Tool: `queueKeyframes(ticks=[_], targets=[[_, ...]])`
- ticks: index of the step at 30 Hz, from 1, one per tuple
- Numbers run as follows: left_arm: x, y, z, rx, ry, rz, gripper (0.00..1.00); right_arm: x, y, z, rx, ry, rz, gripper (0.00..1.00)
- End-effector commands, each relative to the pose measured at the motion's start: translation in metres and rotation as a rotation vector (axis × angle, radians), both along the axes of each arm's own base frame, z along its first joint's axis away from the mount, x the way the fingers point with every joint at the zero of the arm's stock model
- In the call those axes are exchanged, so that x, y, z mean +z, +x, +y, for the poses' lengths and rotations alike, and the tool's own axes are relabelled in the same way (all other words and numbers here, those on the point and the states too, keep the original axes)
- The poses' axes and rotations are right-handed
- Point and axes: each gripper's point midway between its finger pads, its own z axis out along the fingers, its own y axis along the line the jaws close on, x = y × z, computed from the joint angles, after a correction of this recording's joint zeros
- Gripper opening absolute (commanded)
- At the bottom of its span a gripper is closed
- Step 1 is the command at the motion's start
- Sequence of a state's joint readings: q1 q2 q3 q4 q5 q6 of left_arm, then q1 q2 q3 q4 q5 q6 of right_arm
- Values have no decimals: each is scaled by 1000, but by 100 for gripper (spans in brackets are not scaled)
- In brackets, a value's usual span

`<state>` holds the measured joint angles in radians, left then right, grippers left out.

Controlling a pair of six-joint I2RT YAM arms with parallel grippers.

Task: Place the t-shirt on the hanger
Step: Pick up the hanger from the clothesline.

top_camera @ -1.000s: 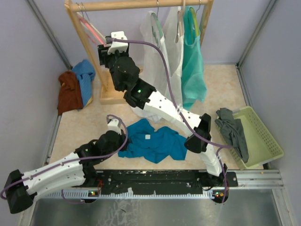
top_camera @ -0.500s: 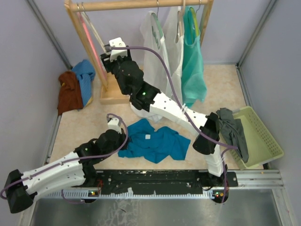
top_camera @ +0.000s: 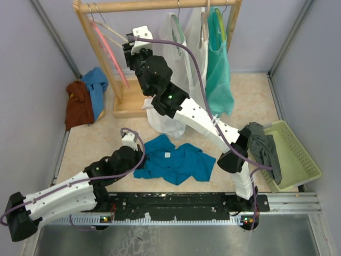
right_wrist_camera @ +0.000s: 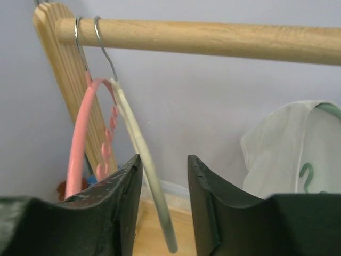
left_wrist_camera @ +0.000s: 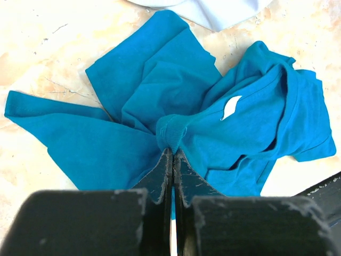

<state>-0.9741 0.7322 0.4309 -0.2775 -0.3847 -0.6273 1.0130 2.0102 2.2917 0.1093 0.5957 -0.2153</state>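
Observation:
The teal-blue t-shirt [top_camera: 178, 161] lies crumpled on the table near the arm bases, and its white label [left_wrist_camera: 232, 106] shows in the left wrist view. My left gripper [left_wrist_camera: 173, 152] is shut on a bunched fold of the t-shirt [left_wrist_camera: 133, 133] at its left side [top_camera: 139, 156]. The cream hanger [right_wrist_camera: 139, 152] hangs by its silver hook from the wooden rod [right_wrist_camera: 213, 38], beside the pink hanger [right_wrist_camera: 79, 144]. My right gripper [right_wrist_camera: 164, 160] is open, raised at the rack [top_camera: 130, 47]. The cream hanger's arm passes between its jaws, close to the left finger. The hanger also shows in the top view [top_camera: 110, 33].
The wooden rack [top_camera: 122, 104] stands at the back. A white garment [top_camera: 176, 58] and a mint tank top [top_camera: 218, 74] hang on it. A green basket [top_camera: 298, 154] with a grey cloth [top_camera: 264, 149] is at the right. Brown and blue cloths [top_camera: 85, 98] lie at the left wall.
My right gripper has moved right and further back along the rack, and the cream hanger now lies between its open jaws. The pink hanger has swung. The left arm and t-shirt have barely moved.

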Motion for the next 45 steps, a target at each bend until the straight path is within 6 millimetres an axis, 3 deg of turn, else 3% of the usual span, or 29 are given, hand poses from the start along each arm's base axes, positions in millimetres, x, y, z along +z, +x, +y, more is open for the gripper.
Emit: queueKeyframes(ticks=[1,9,14,29,45], targets=[[15,5,-2,8,-15,-29,1,2,4,4,21,3,-8,34],[16,6,-2,9,-14,-33,1,0,-2,11,91,-3,-18,11],[18,6,-1,11,-13,-35,1,12,-10,3,102,22,-40,0],[26,7,-1,11,-16,-44,1,64,-40,-21,52,70,-141,0],[31,9,-3,9,-11,-48,0,83,-61,-42,37,67,-180,0]])
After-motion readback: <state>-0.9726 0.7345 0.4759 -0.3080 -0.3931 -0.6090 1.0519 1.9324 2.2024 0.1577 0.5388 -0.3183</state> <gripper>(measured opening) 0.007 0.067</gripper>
